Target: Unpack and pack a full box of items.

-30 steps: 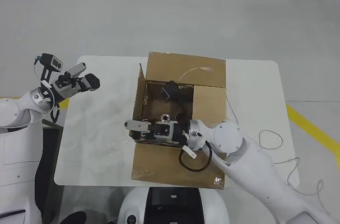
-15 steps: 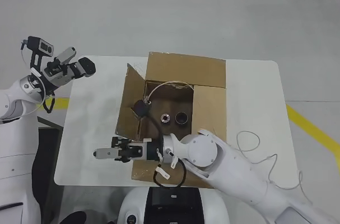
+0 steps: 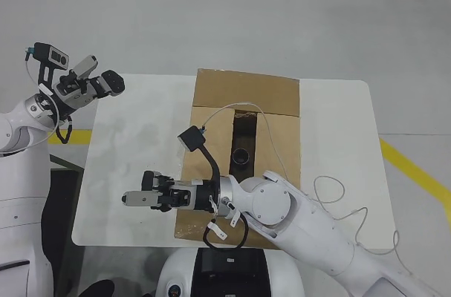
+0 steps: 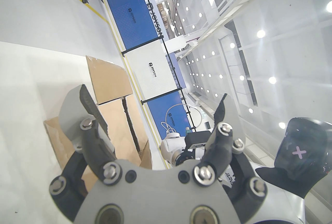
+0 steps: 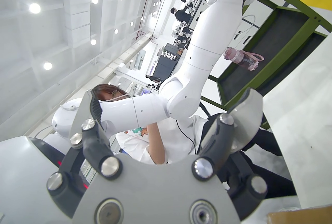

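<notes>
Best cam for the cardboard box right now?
Top view: the cardboard box is seen from above, side flaps folded in, interior visible only through a narrow gap. Left wrist view shows its side, partly behind the left gripper. Right wrist view has one cardboard corner at the edge.

Worktop: white, with rounded corners; its surface shows at 9 and 3 o'clock of the box.
Box: brown cardboard, standing mid-worktop and reaching from 12 to 6 o'clock, with a dark gap between its flaps.
Cable: thin and white, looping loosely at 4 o'clock, just beside the box.
</notes>
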